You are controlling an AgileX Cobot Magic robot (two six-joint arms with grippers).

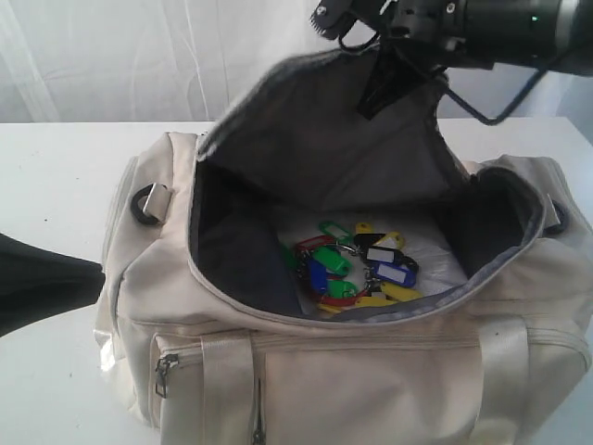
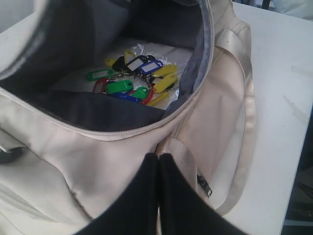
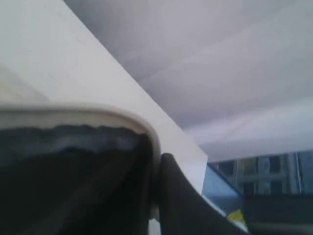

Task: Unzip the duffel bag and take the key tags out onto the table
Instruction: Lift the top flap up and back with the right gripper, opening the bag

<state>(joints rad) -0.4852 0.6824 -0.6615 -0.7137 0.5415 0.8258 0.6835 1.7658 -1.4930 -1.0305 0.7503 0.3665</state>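
The cream duffel bag (image 1: 371,371) stands unzipped on the white table (image 1: 56,167). Its grey-lined top flap (image 1: 315,139) is held up. My right gripper (image 1: 375,97) is shut on the flap's upper edge; in the right wrist view that cream edge (image 3: 98,115) sits clamped in the right gripper (image 3: 155,161). The key tags (image 1: 357,269), a bunch in yellow, green, blue, red and black, lie on the bag's floor, also seen as key tags (image 2: 134,81). My left gripper (image 1: 97,271) is shut and empty beside the bag's left end. In its wrist view the left gripper (image 2: 158,157) is close against the bag's wall (image 2: 98,156).
A pale webbing strap (image 2: 247,98) hangs down the bag's side. A black D-ring (image 1: 148,204) sits on the bag's left end, and a front pocket zip pull (image 1: 164,371) hangs low. The right arm (image 1: 500,28) spans above the bag. White curtain behind.
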